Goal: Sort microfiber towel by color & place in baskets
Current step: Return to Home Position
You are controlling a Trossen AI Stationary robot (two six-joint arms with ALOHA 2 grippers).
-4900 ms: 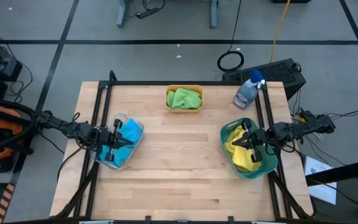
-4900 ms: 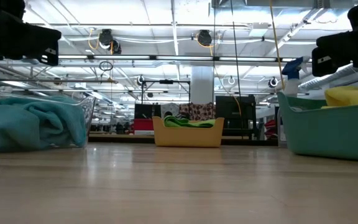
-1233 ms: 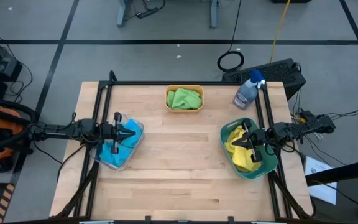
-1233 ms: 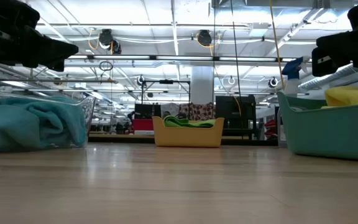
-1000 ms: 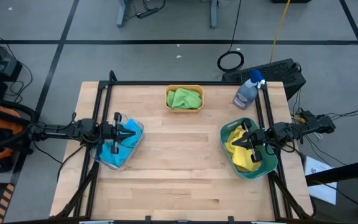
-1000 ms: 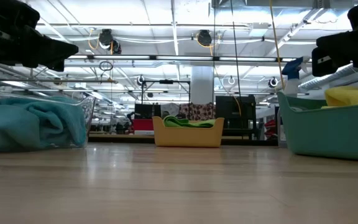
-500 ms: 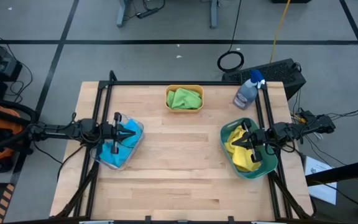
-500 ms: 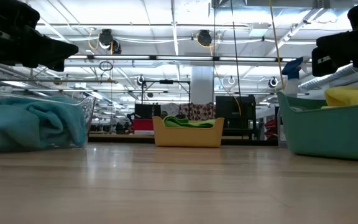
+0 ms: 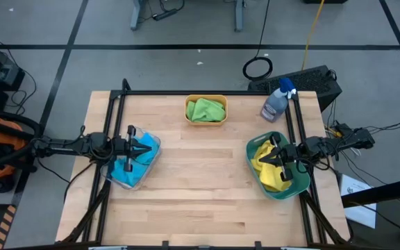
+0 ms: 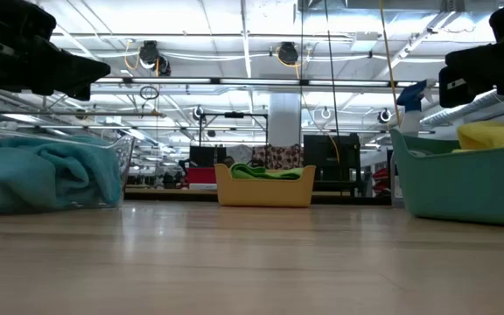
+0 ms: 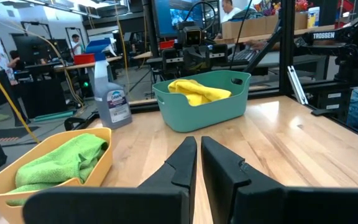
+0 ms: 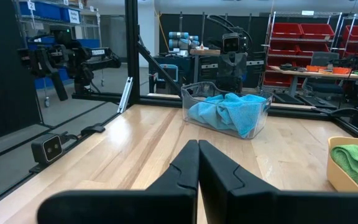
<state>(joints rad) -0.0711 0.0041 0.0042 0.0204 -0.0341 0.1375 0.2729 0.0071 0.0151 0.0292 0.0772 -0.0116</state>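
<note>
Sorting looks done: sky-blue microfiber cloths in clear plastic bin, yellow cloths in teal plastic bin, green cloths in orange-yellow bin; left gripper and right gripper hover above the clear and teal bins, fingers together and empty, so lift clear of rims, then retract straight home.

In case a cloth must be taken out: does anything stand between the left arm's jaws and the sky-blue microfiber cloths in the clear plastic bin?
Nothing visible does. The left arm's jaws hang shut directly above the sky-blue microfiber cloths, which lie uncovered in the clear plastic bin; only air is between them.
</note>
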